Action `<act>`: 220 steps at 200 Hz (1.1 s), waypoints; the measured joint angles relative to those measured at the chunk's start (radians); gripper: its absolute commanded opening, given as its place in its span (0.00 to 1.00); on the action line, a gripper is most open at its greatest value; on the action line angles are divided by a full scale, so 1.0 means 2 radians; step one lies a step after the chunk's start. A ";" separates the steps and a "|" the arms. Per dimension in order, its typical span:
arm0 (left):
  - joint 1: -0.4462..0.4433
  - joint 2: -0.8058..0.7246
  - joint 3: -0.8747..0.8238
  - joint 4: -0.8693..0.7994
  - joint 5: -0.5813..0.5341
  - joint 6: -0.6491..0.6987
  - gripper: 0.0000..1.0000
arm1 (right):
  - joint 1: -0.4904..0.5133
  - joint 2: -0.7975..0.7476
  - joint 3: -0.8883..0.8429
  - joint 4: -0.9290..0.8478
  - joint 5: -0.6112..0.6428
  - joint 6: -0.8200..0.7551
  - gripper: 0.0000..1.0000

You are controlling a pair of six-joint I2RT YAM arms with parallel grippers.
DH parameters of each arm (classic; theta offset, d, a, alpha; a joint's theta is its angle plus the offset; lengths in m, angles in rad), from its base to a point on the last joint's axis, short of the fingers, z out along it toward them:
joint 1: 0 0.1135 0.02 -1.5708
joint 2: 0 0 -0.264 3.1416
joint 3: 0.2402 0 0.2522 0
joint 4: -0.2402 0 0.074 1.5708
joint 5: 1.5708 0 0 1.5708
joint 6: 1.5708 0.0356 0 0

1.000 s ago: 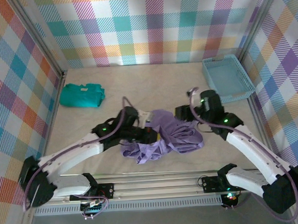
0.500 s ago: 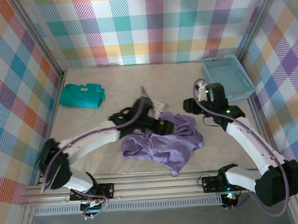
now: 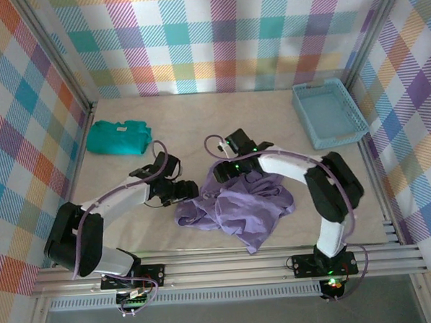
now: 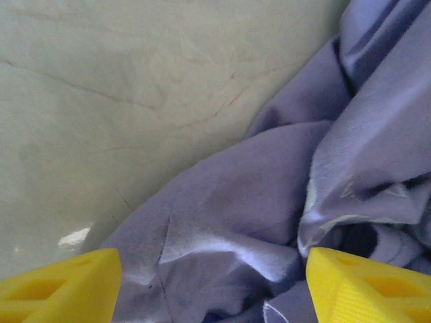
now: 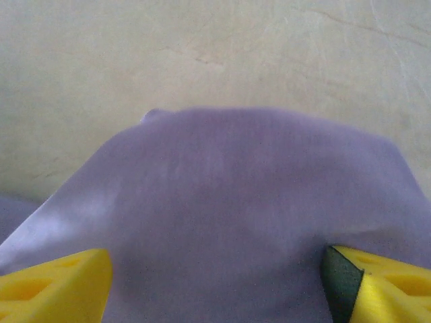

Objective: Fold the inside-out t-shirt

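Observation:
The inside-out t-shirt [image 3: 241, 207] is a lavender heap crumpled on the table's middle. My left gripper [image 3: 185, 191] sits low at the heap's left edge. In the left wrist view its yellow fingertips [image 4: 62, 288] stand wide apart, so the left gripper [image 4: 212, 291] is open over rumpled purple folds [image 4: 269, 202] that carry a trace of white print. My right gripper [image 3: 226, 172] is at the heap's far edge. The right gripper [image 5: 215, 286] is open too, and a smooth hump of the shirt [image 5: 242, 222] lies between its fingertips [image 5: 57, 286].
A folded teal garment [image 3: 118, 136] lies at the back left. A light blue basket [image 3: 330, 112] stands at the back right. Plaid walls close in three sides. A metal rail [image 3: 228, 258] runs along the near edge, just past the shirt's lowest corner.
Both grippers have opened. The left gripper drew back to the shirt's left edge. The right gripper swung left to the shirt's far edge. The shirt has settled into a flatter heap.

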 measured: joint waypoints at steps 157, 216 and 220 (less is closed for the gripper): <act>0.025 -0.164 0.151 0.134 0.024 -0.006 0.00 | -0.117 -0.239 0.054 0.104 -0.062 -0.026 0.00; 0.024 -0.269 0.057 0.077 0.029 0.032 0.00 | -0.108 -0.482 -0.204 0.074 0.004 0.002 0.22; 0.023 -0.267 0.045 0.076 0.032 0.032 0.00 | -0.108 -0.487 -0.222 0.066 0.009 0.010 0.26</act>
